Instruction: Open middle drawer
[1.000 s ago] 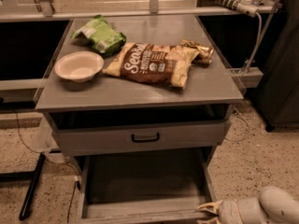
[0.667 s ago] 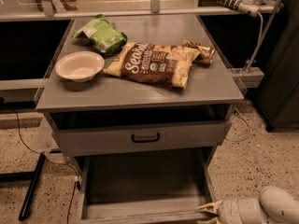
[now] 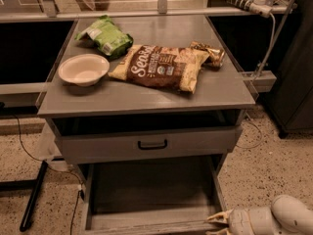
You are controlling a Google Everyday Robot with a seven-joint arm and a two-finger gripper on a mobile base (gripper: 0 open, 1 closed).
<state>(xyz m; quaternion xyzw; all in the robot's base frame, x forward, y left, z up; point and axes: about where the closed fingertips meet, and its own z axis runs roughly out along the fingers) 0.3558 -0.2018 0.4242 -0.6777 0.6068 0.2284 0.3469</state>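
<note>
Approach step: gripper [image 3: 218, 221], parted, low beside open bottom drawer [image 3: 146, 226]; middle drawer [image 3: 200, 142] apparently shut, so next rise to its handle [image 3: 152, 144].

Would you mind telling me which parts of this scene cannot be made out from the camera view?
Middle drawer: its inside is hidden under the cabinet top, camera view.
Open bottom drawer: its front face is cut off by the lower edge.
Gripper, low right by that drawer's front rim: contact with it is unclear; its arm runs off frame.
Gold wrapper: partly hidden behind the chip bag.
</note>
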